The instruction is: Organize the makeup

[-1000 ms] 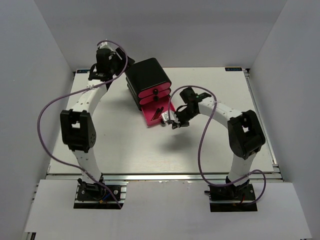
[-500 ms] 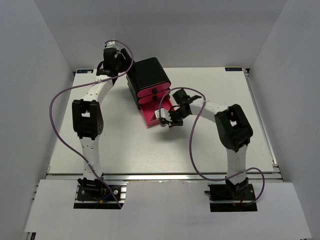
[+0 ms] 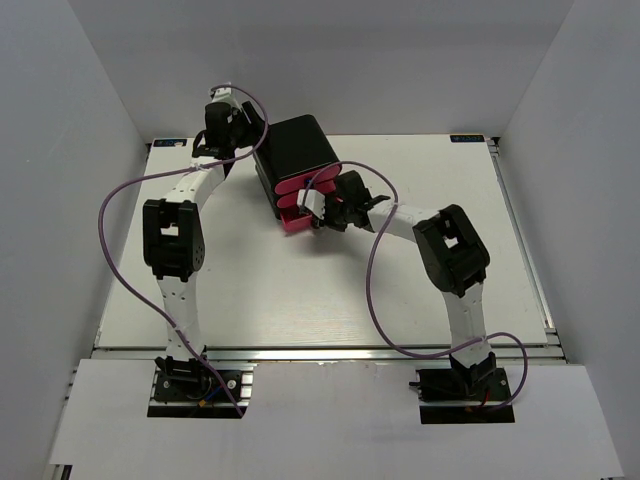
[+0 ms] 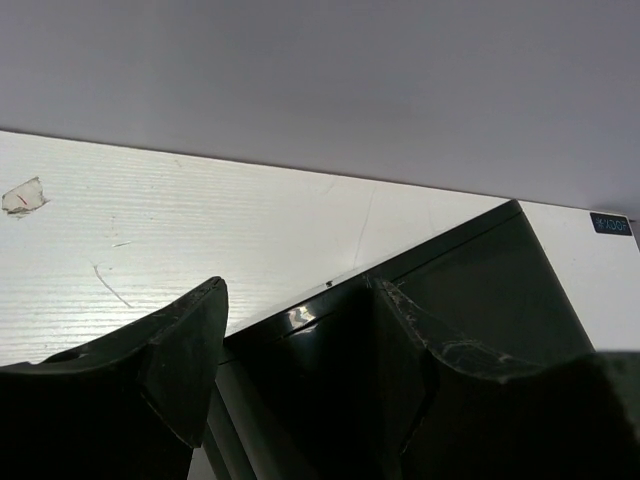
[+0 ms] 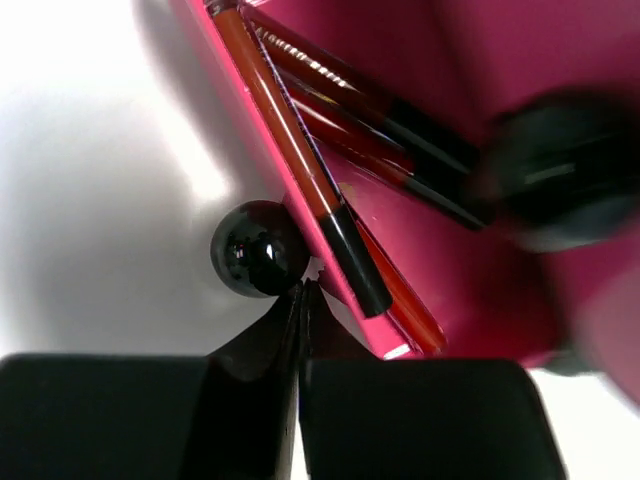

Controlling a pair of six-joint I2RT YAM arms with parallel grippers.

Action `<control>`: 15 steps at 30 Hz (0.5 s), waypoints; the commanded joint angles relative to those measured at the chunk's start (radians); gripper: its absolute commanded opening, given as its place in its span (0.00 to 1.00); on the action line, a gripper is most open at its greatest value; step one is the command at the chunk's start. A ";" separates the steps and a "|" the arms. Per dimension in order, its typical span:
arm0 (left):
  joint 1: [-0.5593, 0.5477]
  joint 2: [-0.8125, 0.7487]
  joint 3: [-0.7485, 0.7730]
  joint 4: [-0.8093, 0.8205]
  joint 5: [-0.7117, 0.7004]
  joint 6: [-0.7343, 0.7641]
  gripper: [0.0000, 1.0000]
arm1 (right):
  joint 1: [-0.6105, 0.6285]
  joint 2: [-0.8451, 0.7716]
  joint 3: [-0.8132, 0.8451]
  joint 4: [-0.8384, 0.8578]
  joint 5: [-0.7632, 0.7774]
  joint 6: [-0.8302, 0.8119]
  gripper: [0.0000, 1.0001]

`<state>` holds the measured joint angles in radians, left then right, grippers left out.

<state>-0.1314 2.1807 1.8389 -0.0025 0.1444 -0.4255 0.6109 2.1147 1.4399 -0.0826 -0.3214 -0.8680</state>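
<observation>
Item: black box (image 3: pixel 295 150) with pink drawers, standing at the far middle of the table (image 3: pixel 300 300). Its lowest drawer (image 5: pixel 420 40) is drawn partway out toward the arms. Contents seen: the makeup, here several thin dark-red lip sticks (image 5: pixel 300 170), lying slantwise in that drawer, the nearest one along its front wall. Other pieces are not visible to me. Right gripper (image 5: pixel 303 292): fingers pressed flat together with nothing between them, tip just beside the drawer's round black knob (image 5: pixel 259 248), touching it or nearly so. Left gripper (image 4: pixel 298 300): at the box's back left corner, fingers (image 4: pixel 180 350) apart with the box's upper edge between them. Whether they pinch it or merely bracket it, I cannot tell. Judged step: pushing the loaded drawer home while the box is steadied. Hazards: the closed tip may skid off the glossy, rounded knob and jab the drawer front. A push off the drawer's middle may skew it and jam it. A lip stick riding high on the front wall may catch under the drawer above. If the left gripper is not truly bracing it, the whole box may slide back instead of the drawer closing.
</observation>
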 commanded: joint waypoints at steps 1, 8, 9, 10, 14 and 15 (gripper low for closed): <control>-0.025 -0.018 -0.075 -0.110 0.075 0.025 0.68 | 0.033 0.011 -0.001 0.355 0.149 0.124 0.00; -0.025 -0.021 -0.076 -0.119 0.073 0.011 0.68 | 0.044 0.076 -0.004 0.506 0.223 0.112 0.36; -0.025 -0.022 -0.076 -0.122 0.070 0.010 0.68 | 0.046 0.079 0.002 0.504 0.220 0.109 0.36; -0.025 -0.024 -0.076 -0.119 0.067 0.008 0.68 | 0.046 0.079 0.001 0.503 0.216 0.109 0.36; -0.025 -0.035 -0.066 -0.113 0.052 -0.005 0.68 | 0.046 0.030 -0.047 0.474 0.191 0.071 0.36; -0.025 -0.039 -0.060 -0.110 0.046 -0.009 0.69 | 0.043 0.013 -0.083 0.460 0.185 0.058 0.36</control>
<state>-0.1299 2.1696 1.8065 0.0422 0.1452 -0.4202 0.6502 2.1948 1.3994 0.3054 -0.1234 -0.7780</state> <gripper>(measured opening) 0.685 0.362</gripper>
